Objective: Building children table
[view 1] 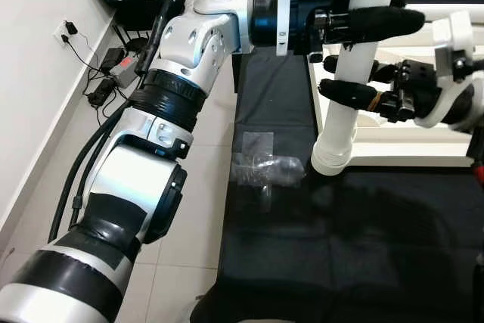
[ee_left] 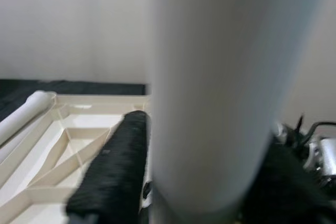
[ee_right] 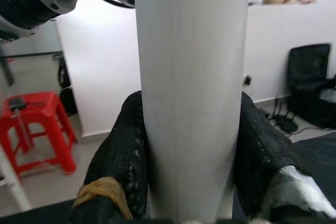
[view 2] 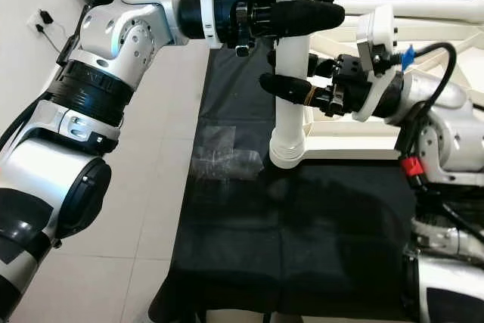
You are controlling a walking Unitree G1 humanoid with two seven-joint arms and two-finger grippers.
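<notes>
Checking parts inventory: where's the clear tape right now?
In the left eye view the clear tape is stuck on the black cloth, just left of the foot of the white table leg that both grippers hold upright.

Black cloth (view 1: 363,247) covers the table. Crumpled clear tape is stuck on the cloth near its 9 o'clock edge. Pale tiled floor (view 1: 197,179) beside the table. Wall socket with plug (view 1: 66,31) at 10 o'clock; tangle of cables and adapters (view 1: 113,69) on the floor below it. Red plastic stool (ee_right: 37,129) stands by a white wall.
</notes>
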